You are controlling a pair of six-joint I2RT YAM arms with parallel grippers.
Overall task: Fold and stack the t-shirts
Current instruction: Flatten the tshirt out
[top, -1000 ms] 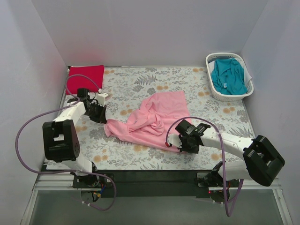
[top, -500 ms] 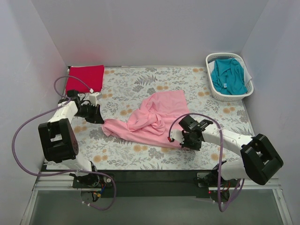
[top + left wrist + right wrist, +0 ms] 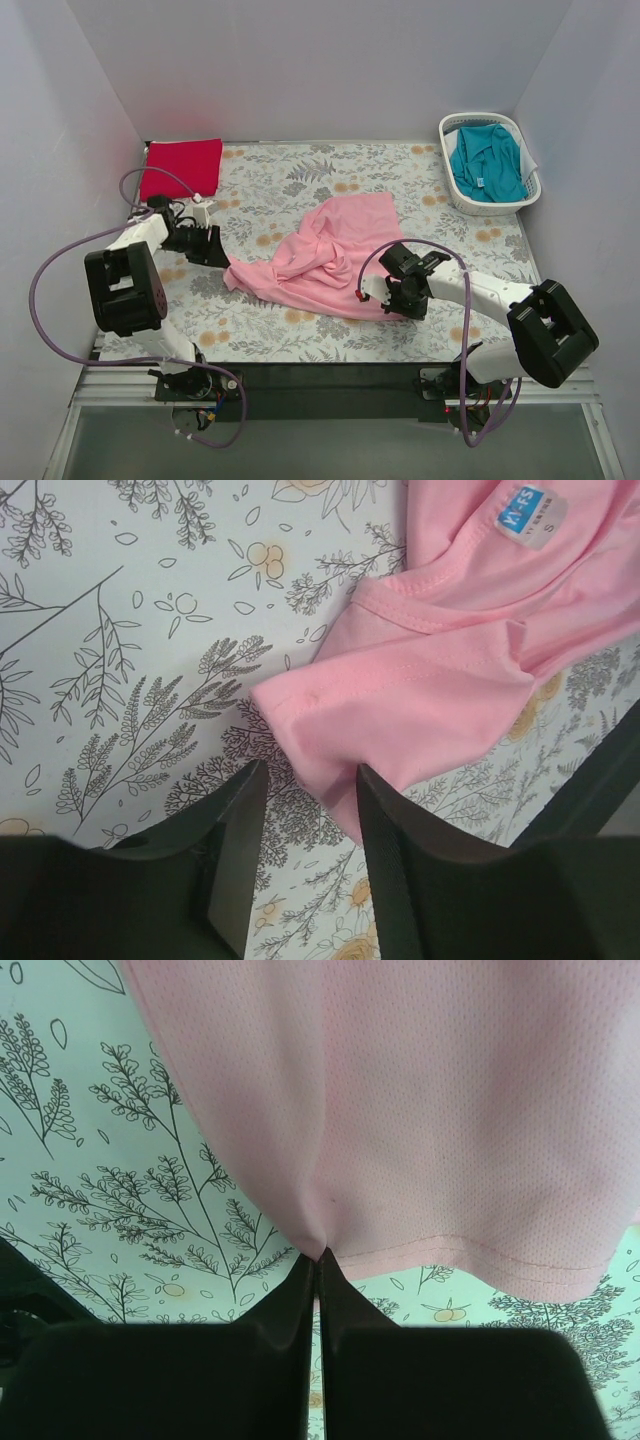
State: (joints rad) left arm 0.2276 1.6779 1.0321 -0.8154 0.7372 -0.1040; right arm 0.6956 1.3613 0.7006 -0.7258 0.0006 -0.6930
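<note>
The light pink t-shirt [image 3: 320,255] lies crumpled in the middle of the floral cloth. My left gripper [image 3: 220,257] is open at its left sleeve corner. In the left wrist view the pink sleeve [image 3: 440,670] reaches in between the spread fingers of my left gripper [image 3: 310,780], and a blue size label [image 3: 522,513] shows at the collar. My right gripper [image 3: 383,298] is shut on the shirt's near right hem. In the right wrist view the pink fabric [image 3: 400,1100] is pinched at the tips of my right gripper [image 3: 318,1258]. The red t-shirt [image 3: 182,165] lies folded at the far left. The teal t-shirt [image 3: 487,160] is in the basket.
The white slatted basket [image 3: 475,117] stands at the far right corner. The grey-and-orange floral cloth [image 3: 300,175] covers the table. White walls close in the left, back and right sides.
My left gripper went a little left, then came back right to the sleeve corner. My right gripper stayed nearly still with the hem in it.
</note>
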